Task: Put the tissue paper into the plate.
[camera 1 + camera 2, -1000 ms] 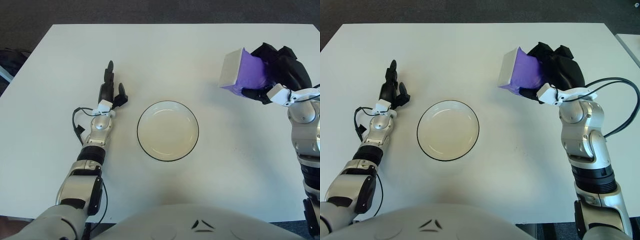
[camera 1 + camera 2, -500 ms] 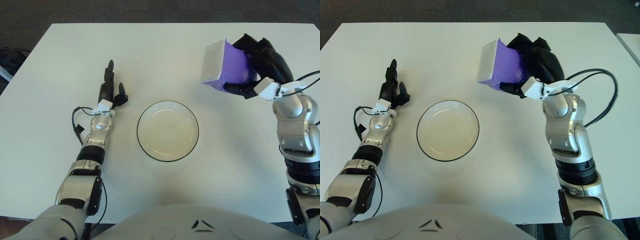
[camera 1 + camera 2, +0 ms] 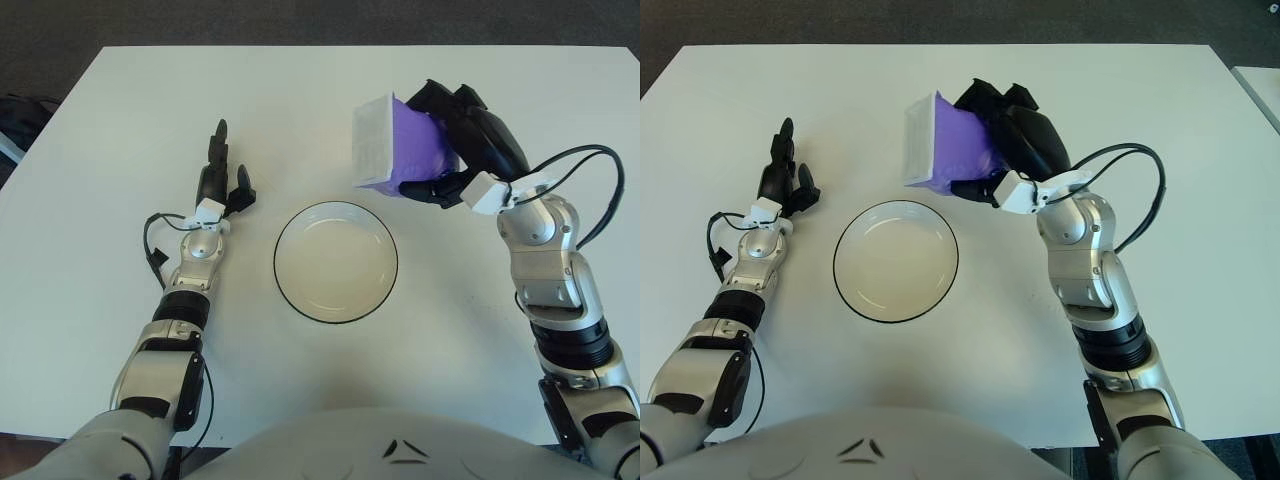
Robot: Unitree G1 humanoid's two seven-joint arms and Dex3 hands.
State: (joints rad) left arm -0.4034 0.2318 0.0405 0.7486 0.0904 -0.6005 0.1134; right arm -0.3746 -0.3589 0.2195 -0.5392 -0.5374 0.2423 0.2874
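Right hand (image 3: 462,140), closed around the purple tissue pack (image 3: 398,148), now lies further toward the robot's left than in the earlier views, carried in from the right side of the bench (image 3: 120,110). The pack now shows just beyond the plate (image 3: 336,262), near its far right rim, above the bench.

The tissue pack (image 3: 403,155) is purple with a pale grey-white end face, and the right robot hand (image 3: 470,140) around it is black. The plate (image 3: 336,261) is cream inside with a thin dark rim, on a plain white counter (image 3: 300,110). The left robot hand (image 3: 220,180) is black too, on a silver forearm.
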